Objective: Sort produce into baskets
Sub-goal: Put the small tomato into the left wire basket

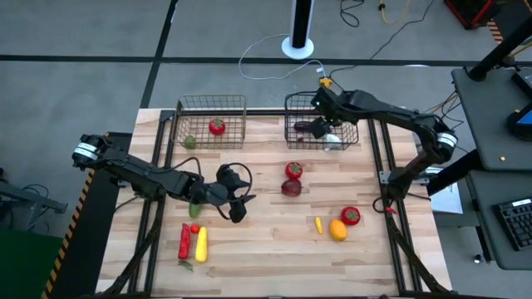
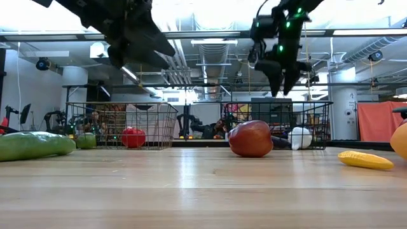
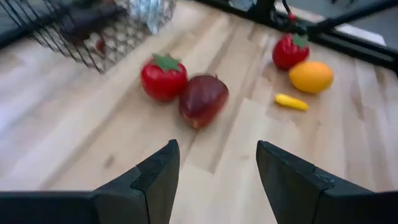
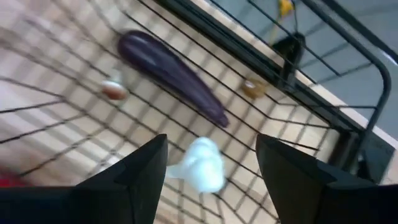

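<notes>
Overhead, right claw (image 1: 332,124) agape above right basket's (image 1: 293,112) rim.

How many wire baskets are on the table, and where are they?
2. The left basket sits at the table's far edge holding a red tomato and a green piece; the right basket sits beside it, under the right end effector.

Grey floor (image 1: 100,83), white cable (image 1: 266,50), ceiling lights (image 2: 210,42), orange curtain (image 2: 381,121)

No readable text or labels anywhere.
</notes>
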Motion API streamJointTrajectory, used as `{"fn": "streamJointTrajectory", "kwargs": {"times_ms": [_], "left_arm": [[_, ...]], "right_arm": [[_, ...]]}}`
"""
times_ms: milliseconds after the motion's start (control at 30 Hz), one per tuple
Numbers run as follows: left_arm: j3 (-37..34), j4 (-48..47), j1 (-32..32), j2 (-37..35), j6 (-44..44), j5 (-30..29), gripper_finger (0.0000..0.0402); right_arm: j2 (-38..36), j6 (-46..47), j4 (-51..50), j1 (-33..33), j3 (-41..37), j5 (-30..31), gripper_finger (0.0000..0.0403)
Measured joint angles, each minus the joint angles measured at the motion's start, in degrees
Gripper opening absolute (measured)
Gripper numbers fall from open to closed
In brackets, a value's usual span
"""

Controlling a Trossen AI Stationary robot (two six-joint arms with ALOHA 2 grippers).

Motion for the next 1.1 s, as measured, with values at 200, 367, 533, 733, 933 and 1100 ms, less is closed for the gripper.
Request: {"fn": "streamJointTrajectory", "kwargs": {"times_ms": [200, 367, 533, 733, 933, 1100], "left_arm": [[0.5, -9.8, -0.2, -0.3, -8.8, 8.1, 0.0196], [5.5, -28.3, -1.4, -0.1, -21.7, 17.9, 0.0196], [13.5, -47.1, -7.5, 0.0, -24.8, 20.9, 0.0196], [17.7, -57.9, -18.9, 0.0, -20.4, 20.6, 0.0196], [14.2, -57.3, -25.2, 0.4, -23.8, 19.5, 0.0196], [9.5, -53.3, -27.3, 0.5, -23.5, 18.2, 0.0196]], "right_arm": [[-5.7, 0.1, 6.5, 8.7, -1.8, 0.2, 0.0224], [-7.5, 0.1, 10.6, 15.7, -2.3, 0.5, 0.0221], [-7.4, 0.1, 12.6, 20.8, -2.3, 0.7, 0.0221], [-6.1, 0.1, 13.4, 24.8, -2.3, 3.8, 0.0221], [-5.3, 0.1, 13.9, 26.4, -2.3, 4.0, 0.0221], [-4.9, 0.1, 14.0, 26.8, -2.3, 4.0, 0.0221]]}}
